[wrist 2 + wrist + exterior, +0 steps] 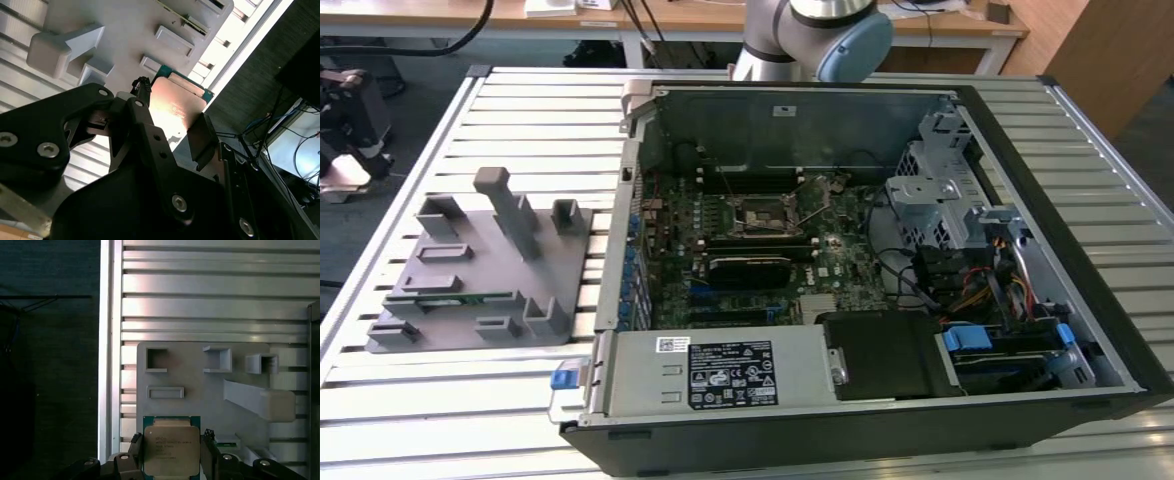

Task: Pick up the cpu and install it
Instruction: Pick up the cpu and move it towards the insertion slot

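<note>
While I stood by, the black two-fingered gripper (171, 460) held one small square silver-topped cpu (171, 447), its fingers (209, 452) set narrow against two opposite edges, over one grey plastic fixture tray (200, 390). One open black computer case (854, 435) with one green motherboard (841, 255) lay on the slatted metal table (520, 110). Wooden desks (694, 15) stood behind.

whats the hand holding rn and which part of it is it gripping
The cpu. The hand pinches it across two opposite side edges, leaving its metal top uncovered.
</note>
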`<action>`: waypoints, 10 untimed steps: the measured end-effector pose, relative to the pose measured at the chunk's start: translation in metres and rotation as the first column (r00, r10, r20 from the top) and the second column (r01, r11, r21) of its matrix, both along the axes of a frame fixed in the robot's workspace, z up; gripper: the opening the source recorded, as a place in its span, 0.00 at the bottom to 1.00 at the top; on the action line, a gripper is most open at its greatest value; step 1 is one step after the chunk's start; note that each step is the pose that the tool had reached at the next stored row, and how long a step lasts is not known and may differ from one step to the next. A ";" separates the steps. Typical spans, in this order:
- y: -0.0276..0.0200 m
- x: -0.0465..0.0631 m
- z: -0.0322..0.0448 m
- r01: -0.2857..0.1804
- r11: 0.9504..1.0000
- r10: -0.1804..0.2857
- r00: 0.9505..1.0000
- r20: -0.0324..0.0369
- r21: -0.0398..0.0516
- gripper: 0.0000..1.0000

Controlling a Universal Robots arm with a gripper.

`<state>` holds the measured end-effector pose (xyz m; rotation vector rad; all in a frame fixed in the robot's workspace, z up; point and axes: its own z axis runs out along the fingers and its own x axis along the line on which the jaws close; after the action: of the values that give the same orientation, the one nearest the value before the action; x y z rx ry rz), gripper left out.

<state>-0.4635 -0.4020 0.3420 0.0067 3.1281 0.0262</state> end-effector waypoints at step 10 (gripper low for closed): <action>0.0001 0.000 0.0198 0.000 1.000 0.000 1.000 0.000 0.000 0.54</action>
<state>-0.4634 -0.4020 0.3618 0.0066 3.1281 0.0261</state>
